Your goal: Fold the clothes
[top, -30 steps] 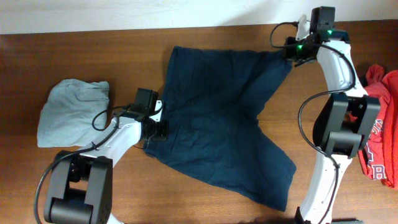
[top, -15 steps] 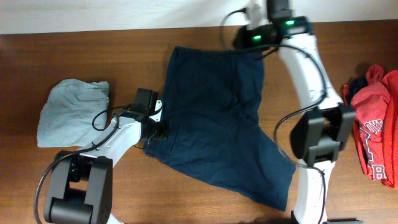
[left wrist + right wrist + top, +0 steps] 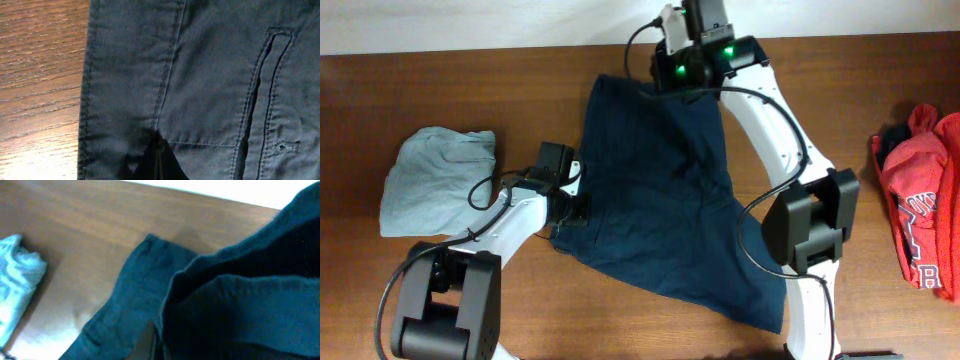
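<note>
Dark navy shorts (image 3: pixel 660 200) lie spread over the middle of the wooden table (image 3: pixel 470 90). My right gripper (image 3: pixel 686 78) is at the far edge, shut on a corner of the shorts and carrying that leg leftward over the rest. In the right wrist view the lifted cloth (image 3: pixel 240 310) fills much of the right half and hides most of the right gripper (image 3: pixel 156 345). My left gripper (image 3: pixel 576 210) sits at the shorts' left edge, shut on the fabric. In the left wrist view its closed tips (image 3: pixel 159 160) pinch puckered cloth beside a seam and a pocket slit (image 3: pixel 265 75).
A pale grey-green garment (image 3: pixel 430 180) lies bunched at the left, also in the right wrist view (image 3: pixel 15 280). A red white-lettered garment (image 3: pixel 920 210) is heaped at the right edge. The right arm arches over the shorts' right side.
The right gripper has swung from the far right to the far middle, dragging the shorts' right leg leftward over the body. The left arm has stayed put.
</note>
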Robot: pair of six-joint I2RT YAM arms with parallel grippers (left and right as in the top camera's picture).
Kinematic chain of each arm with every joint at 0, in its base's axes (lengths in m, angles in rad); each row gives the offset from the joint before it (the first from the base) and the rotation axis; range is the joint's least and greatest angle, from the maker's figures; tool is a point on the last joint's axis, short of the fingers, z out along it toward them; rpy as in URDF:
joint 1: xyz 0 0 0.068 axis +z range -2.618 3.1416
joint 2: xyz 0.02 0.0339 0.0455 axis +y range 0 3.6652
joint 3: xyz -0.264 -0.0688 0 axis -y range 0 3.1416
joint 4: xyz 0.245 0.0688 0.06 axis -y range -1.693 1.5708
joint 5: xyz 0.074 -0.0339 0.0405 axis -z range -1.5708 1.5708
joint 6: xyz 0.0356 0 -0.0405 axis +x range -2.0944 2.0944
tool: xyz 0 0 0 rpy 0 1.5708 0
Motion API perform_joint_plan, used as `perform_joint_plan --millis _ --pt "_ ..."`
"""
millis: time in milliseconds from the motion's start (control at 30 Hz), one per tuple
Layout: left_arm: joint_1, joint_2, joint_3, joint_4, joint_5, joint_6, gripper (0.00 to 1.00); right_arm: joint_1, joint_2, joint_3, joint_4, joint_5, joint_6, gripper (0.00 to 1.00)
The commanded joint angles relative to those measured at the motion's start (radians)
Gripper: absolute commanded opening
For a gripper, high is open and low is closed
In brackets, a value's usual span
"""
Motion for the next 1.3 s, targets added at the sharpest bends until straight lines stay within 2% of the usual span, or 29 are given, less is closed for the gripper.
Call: perform_joint_plan --millis 0,33,67,200,300,333,467,600,667,733,800,867,900,1000,1067,1267 --pt "0.002 0.012 0.005 0.003 -0.011 0.016 0.0 0.082 0.064 0.012 -0.02 -0.035 0.01 0.05" --pt "0.003 0.012 0.005 0.003 -0.011 0.016 0.0 0.089 0.069 0.012 -0.027 -0.035 0.01 0.05" --pt "0.003 0.012 0.005 0.003 -0.011 0.016 0.0 0.094 0.071 0.012 -0.048 -0.035 0.001 0.3" --pt "0.003 0.012 0.005 0.002 -0.011 0.017 0.0 0.058 0.047 0.013 -0.1 0.0 -0.044 0.44" --pt "0.002 0.012 0.005 0.003 -0.011 0.017 0.0 -0.034 0.018 0.015 -0.143 0.001 -0.047 0.64" --pt "0.003 0.012 0.005 0.003 -0.011 0.017 0.0 -0.11 0.018 0.015 -0.177 0.001 -0.047 0.73" --pt "0.003 0.012 0.005 0.004 -0.011 0.017 0.0 -0.229 0.063 0.006 -0.225 -0.036 -0.047 0.73" --pt "0.003 0.012 0.005 0.008 -0.011 0.016 0.0 -0.282 0.156 -0.003 -0.267 -0.204 -0.063 0.72" --pt "0.002 0.012 0.005 0.006 -0.011 0.016 0.0 -0.267 0.206 -0.003 -0.308 -0.325 -0.137 0.71" --pt "0.003 0.012 0.005 0.007 -0.011 0.016 0.0 -0.245 0.22 -0.003 -0.32 -0.348 -0.171 0.69" --pt "0.003 0.012 0.005 0.006 -0.011 0.016 0.0 -0.207 0.22 -0.003 -0.324 -0.346 -0.181 0.62" --pt "0.002 0.012 0.005 0.006 -0.011 0.016 0.0 -0.182 0.22 -0.003 -0.324 -0.344 -0.177 0.45" --pt "0.002 0.012 0.005 0.003 -0.011 0.016 0.0 -0.163 0.22 -0.003 -0.324 -0.32 -0.157 0.15" --pt "0.003 0.012 0.005 -0.002 -0.011 0.016 0.0 -0.14 0.197 -0.003 -0.323 -0.264 -0.105 0.04" --pt "0.002 0.012 0.005 -0.001 -0.011 0.016 0.0 -0.132 0.171 -0.003 -0.325 -0.224 -0.099 0.04" --pt "0.003 0.012 0.005 0.0 -0.011 0.016 0.0 -0.12 -0.033 -0.002 -0.369 0.21 -0.016 0.04"
